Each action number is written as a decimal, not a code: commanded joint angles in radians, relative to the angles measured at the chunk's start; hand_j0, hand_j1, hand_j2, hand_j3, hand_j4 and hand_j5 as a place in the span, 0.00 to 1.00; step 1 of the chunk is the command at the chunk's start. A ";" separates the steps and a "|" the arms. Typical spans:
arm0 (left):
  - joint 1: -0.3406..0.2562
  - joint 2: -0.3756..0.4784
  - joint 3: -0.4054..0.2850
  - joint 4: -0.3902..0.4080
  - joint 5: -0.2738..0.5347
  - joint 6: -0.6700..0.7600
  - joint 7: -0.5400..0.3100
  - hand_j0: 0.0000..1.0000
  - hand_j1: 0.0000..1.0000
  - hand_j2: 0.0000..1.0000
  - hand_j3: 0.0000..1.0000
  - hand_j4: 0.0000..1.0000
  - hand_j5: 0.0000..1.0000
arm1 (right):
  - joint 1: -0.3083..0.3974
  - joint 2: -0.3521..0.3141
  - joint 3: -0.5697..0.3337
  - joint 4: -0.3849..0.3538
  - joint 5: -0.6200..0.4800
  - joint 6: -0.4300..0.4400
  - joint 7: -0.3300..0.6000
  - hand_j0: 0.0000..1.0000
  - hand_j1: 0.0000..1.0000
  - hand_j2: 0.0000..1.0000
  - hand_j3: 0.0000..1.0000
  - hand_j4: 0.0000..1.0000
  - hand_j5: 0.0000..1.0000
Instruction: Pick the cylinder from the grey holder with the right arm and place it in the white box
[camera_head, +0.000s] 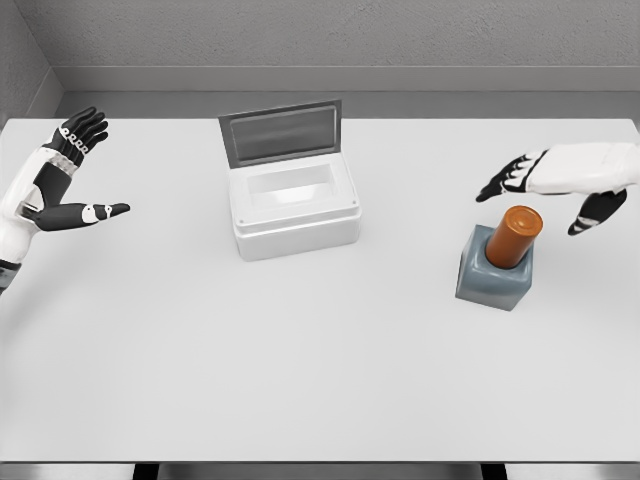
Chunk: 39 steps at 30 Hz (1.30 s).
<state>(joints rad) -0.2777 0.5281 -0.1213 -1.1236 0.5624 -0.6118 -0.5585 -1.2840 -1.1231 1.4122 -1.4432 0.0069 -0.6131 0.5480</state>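
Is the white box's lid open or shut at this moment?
Open. The white box has its grey lid standing up behind it, and the inside shows, with nothing in it.

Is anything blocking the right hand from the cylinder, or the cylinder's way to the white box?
Nothing visible. The right hand hovers open just above the orange cylinder in the grey holder. Bare table lies between it and the white box, whose lid stands open.

The grey holder (494, 276) hides the cylinder's (514, 236) lower part; both forearms are cut off
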 joint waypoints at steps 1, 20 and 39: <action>0.000 0.000 0.000 0.001 0.007 0.001 0.000 1.00 1.00 1.00 1.00 1.00 1.00 | 0.002 -0.011 -0.001 -0.022 -0.004 0.002 0.001 1.00 1.00 1.00 1.00 1.00 1.00; -0.002 0.003 0.003 0.012 0.007 0.001 0.000 1.00 1.00 1.00 1.00 1.00 1.00 | 0.002 -0.026 -0.002 -0.108 -0.004 0.002 -0.002 1.00 1.00 1.00 1.00 1.00 1.00; 0.005 -0.005 -0.012 -0.013 -0.013 0.001 0.000 1.00 1.00 1.00 1.00 1.00 1.00 | 0.028 -0.023 0.002 -0.118 -0.004 0.002 0.000 0.85 0.85 0.85 0.85 0.85 0.85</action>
<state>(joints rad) -0.2715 0.5294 -0.1284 -1.1261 0.5460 -0.6118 -0.5585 -1.2548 -1.1468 1.4154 -1.5614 0.0083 -0.6131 0.5474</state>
